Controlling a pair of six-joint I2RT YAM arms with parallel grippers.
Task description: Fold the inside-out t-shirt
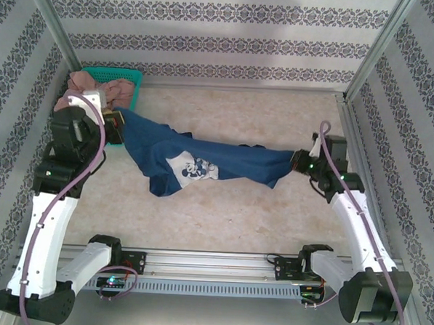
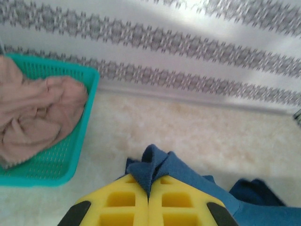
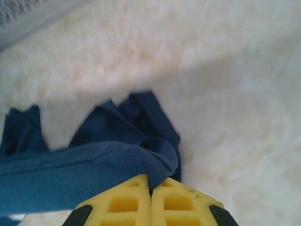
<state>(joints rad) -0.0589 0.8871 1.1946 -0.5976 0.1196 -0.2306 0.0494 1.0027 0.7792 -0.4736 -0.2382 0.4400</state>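
My left gripper (image 2: pixel 148 190) and right gripper (image 3: pixel 151 187) are both clenched on the dark navy blue cotton t-shirt (image 1: pixel 202 162).

The left gripper pinches a bunched edge near the far left corner of the pale worktop (image 1: pixel 241 113), and the right gripper grips the opposite end near the right edge. The shirt stretches between them across the middle, its white print (image 1: pixel 193 167) facing up. Beside my left gripper, a teal plastic mesh basket (image 1: pixel 132 76) holds a crumpled pinkish-tan garment (image 1: pixel 97 87).

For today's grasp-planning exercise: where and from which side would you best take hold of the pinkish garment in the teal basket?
Probably pinch a raised fold on top of the pinkish garment, coming from above: it lies heaped in the teal basket, whose walls block a sideways approach.
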